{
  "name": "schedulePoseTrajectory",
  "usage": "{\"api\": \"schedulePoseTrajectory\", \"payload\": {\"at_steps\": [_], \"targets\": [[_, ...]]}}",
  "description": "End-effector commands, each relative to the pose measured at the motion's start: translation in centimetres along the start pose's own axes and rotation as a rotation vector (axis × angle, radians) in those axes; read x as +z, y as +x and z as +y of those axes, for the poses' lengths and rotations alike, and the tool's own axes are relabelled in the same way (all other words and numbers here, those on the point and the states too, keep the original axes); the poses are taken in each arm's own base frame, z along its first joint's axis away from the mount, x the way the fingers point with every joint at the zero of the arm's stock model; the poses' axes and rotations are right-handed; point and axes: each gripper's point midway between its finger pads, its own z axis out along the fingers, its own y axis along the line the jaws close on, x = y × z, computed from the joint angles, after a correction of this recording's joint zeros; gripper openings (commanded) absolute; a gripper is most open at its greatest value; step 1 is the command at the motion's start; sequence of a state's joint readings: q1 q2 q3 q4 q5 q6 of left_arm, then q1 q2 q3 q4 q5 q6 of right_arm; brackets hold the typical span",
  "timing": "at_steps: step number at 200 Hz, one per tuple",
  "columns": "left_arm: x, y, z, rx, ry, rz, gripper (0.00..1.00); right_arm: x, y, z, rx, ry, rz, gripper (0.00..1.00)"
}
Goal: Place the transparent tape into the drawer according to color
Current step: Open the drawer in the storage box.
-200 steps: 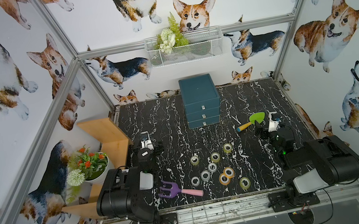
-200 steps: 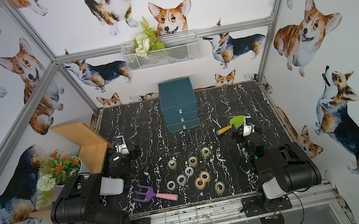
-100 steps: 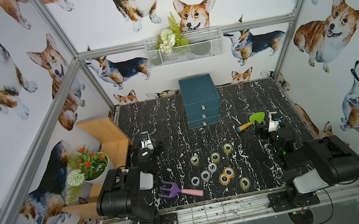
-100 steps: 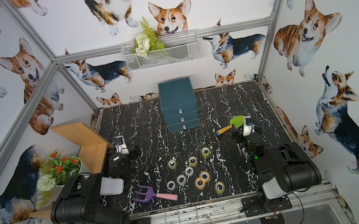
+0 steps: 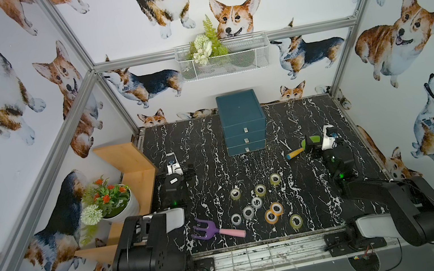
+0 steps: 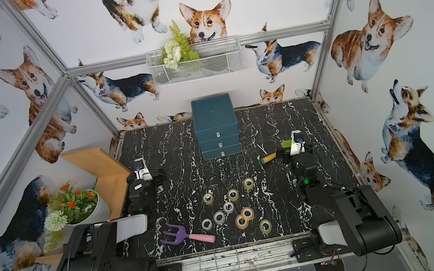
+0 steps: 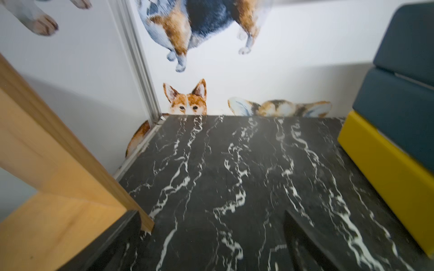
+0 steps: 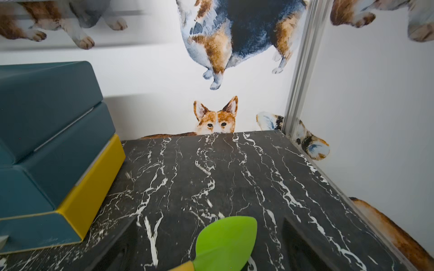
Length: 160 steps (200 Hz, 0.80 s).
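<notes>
Several small transparent tape rolls lie flat in a loose cluster at the table's front middle. Among them are yellow-green ones (image 5: 260,190) (image 6: 265,226), clear grey ones (image 5: 248,212) (image 6: 219,217) and an orange pair (image 5: 277,208) (image 6: 247,213). The teal drawer unit (image 5: 242,123) (image 6: 215,126) (image 7: 399,105) (image 8: 47,117) stands at the back middle with its three drawers shut. My left gripper (image 5: 175,167) (image 6: 143,172) (image 7: 211,234) rests open at the left, holding nothing. My right gripper (image 5: 325,142) (image 6: 295,145) (image 8: 210,246) is open at the right, over a toy shovel's blade. Both are far from the rolls.
A green toy shovel (image 5: 301,149) (image 8: 225,239) lies by the right gripper. A purple rake with a pink handle (image 5: 217,231) lies front left. A wooden shelf (image 5: 128,163) (image 7: 47,164) and a potted plant (image 5: 107,199) stand beside the left arm. A wire basket (image 5: 222,57) hangs on the back wall.
</notes>
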State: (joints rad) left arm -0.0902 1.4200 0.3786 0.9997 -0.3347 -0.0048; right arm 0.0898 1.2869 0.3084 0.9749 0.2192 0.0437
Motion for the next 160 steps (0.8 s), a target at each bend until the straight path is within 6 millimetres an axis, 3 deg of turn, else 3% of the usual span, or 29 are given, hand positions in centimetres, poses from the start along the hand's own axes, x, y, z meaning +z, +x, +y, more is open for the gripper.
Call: {"api": "schedulePoseTrajectory", "payload": {"at_steps": [1, 23, 44, 55, 71, 86, 103, 118, 120, 125, 160], "targets": [[0.2, 0.1, 1.1, -0.017, -0.067, 0.074, 1.0, 0.5, 2.0, -0.6, -0.01, 0.083, 0.139, 1.0], [-0.9, -4.8, 1.1, -0.148, -0.035, -0.079, 0.99, 0.5, -0.1, -0.3, 0.045, 0.117, 0.115, 1.0], [-1.1, -8.4, 1.8, -0.375, -0.039, -0.18, 1.0, -0.4, -2.4, -3.3, 0.178, 0.316, 0.024, 1.0], [-0.7, -8.1, 3.2, -0.603, -0.125, -0.13, 0.99, -1.2, -2.6, -5.3, 0.381, 0.441, -0.017, 1.0], [-0.7, -6.1, 5.1, -0.874, -0.276, 0.008, 0.99, -2.7, -0.2, -6.9, 0.643, 0.568, 0.029, 1.0], [0.2, -8.2, 3.3, -0.88, -0.115, 0.01, 0.99, -1.7, 0.8, -5.0, 0.72, 0.362, 0.077, 1.0], [0.2, -9.6, 1.6, -0.956, 0.028, -0.024, 1.0, -2.0, 1.5, -3.6, 0.784, 0.24, 0.048, 1.0], [1.0, -10.7, -1.4, -0.925, 0.188, 0.056, 1.0, -1.7, 1.4, -2.0, 0.748, 0.169, 0.07, 1.0], [1.3, -11.8, -1.8, -0.917, 0.209, 0.054, 1.0, -1.6, 1.3, -1.8, 0.742, 0.16, 0.077, 1.0], [1.8, -12.3, -2.9, -0.886, 0.246, 0.099, 0.99, -1.3, 1.4, -1.0, 0.725, 0.135, 0.115, 1.0], [3.4, -12.1, -8.9, -0.755, 0.481, 0.308, 1.0, 0.6, 2.2, 5.3, 0.568, -0.041, 0.359, 1.0]]}}
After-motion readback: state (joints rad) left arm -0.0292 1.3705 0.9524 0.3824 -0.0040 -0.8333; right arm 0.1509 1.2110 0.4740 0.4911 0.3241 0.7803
